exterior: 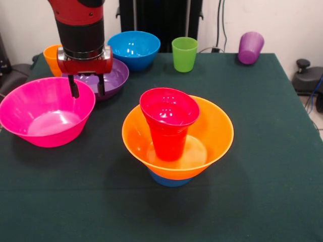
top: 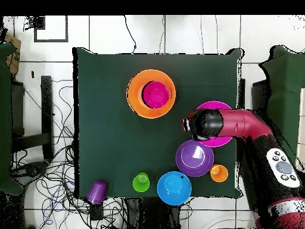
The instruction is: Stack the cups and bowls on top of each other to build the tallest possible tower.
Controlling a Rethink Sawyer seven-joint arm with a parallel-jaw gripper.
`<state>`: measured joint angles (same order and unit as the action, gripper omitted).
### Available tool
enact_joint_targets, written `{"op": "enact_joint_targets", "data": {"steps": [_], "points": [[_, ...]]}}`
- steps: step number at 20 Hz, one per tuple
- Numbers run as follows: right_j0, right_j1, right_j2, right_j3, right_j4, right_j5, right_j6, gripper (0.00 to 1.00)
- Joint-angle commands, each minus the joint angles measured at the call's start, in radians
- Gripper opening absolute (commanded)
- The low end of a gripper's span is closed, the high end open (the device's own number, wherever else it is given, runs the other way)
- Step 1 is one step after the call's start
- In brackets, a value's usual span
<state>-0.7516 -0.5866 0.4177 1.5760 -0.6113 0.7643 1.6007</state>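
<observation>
Now | jaws (exterior: 87, 85) open, empty | over large pink bowl (exterior: 45, 112) rim

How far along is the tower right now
Done: the tower has a light-blue bowl, orange bowl and red-orange cup. In hand: nothing; the open gripper hangs over the pink bowl. Left: remaining bowls and cups.

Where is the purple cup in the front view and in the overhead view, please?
Front view: the purple cup lies tipped at the table's far right corner.
Overhead view: it is at the table's bottom-left corner.
Shared landmark: the green cup stands nearest it.
</observation>
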Motion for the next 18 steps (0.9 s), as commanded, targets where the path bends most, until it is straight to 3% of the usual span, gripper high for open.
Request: {"op": "enact_joint_targets", "data": {"steps": [1, 12, 18], "points": [[0.060, 0.053, -0.061, 0.015, -0.031, -0.069, 0.128, 1.00], [0.090, 0.081, -0.106, 0.013, -0.018, -0.141, 0.136, 1.00], [0.101, -0.043, -0.125, 0.124, 0.038, -0.092, 0.136, 1.00]]}}
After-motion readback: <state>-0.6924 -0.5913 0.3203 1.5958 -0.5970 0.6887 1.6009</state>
